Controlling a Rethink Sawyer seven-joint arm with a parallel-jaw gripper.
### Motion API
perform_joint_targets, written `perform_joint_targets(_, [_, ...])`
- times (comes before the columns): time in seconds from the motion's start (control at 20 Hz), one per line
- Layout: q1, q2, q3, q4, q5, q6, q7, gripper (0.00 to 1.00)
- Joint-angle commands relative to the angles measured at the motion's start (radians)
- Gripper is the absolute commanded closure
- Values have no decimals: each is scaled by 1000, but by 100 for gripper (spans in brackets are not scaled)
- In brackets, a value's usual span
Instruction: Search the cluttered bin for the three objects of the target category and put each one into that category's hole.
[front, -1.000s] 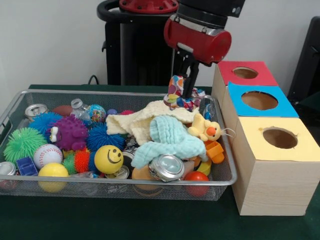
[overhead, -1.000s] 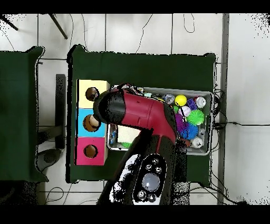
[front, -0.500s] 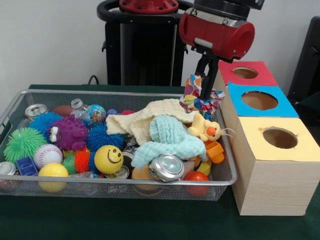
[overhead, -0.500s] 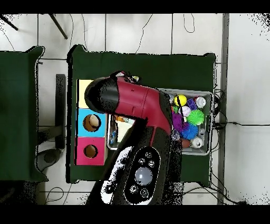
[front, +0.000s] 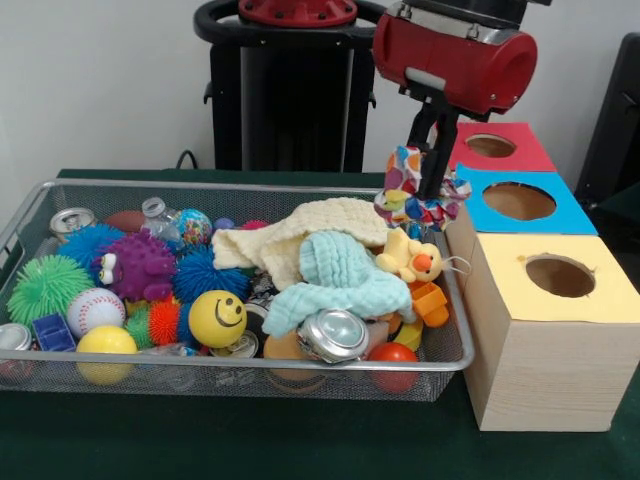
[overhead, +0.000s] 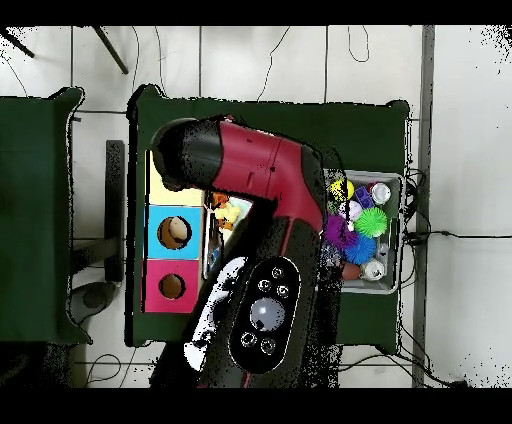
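Observation:
My gripper (front: 432, 188) is shut on a printed fabric piece (front: 406, 190), whitish with red, blue, yellow and green blotches. It hangs in the air over the right end of the wire mesh bin (front: 230, 363), level with the blue-panelled box. The yellow-panelled box's round hole (front: 560, 276) lies nearer the camera and to the right of it. I see no other printed piece in the bin. In the overhead view the red arm (overhead: 250, 180) hides the gripper and most of the yellow panel (overhead: 160, 193); the bin's right end (overhead: 399, 230) shows.
The blue box's hole (front: 519, 201) and the red box's hole (front: 490, 146) lie behind the yellow box. The bin holds a cream cloth (front: 300, 235), a mint cloth (front: 340, 275), a purple monster (front: 140, 265), a rubber duck (front: 412, 258), balls and cans.
My gripper has carried the printed piece up out of the bin and to the right in the front view, toward the boxes. In the overhead view the arm has swung over the yellow box.

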Motion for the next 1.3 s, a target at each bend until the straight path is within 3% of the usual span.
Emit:
perform_joint_targets(0.05, [17,123,-5,-176,61,201,351,100])
perform_joint_targets(0.5, [35,217,-38,-289,105,214,400,100])
perform_joint_targets(0.95, [65,304,-62,-354,146,197,473,100])
perform_joint_targets(1.05, [82,307,-70,-345,157,225,507,100])
perform_joint_targets(1.3, [123,279,-48,-241,174,187,515,100])
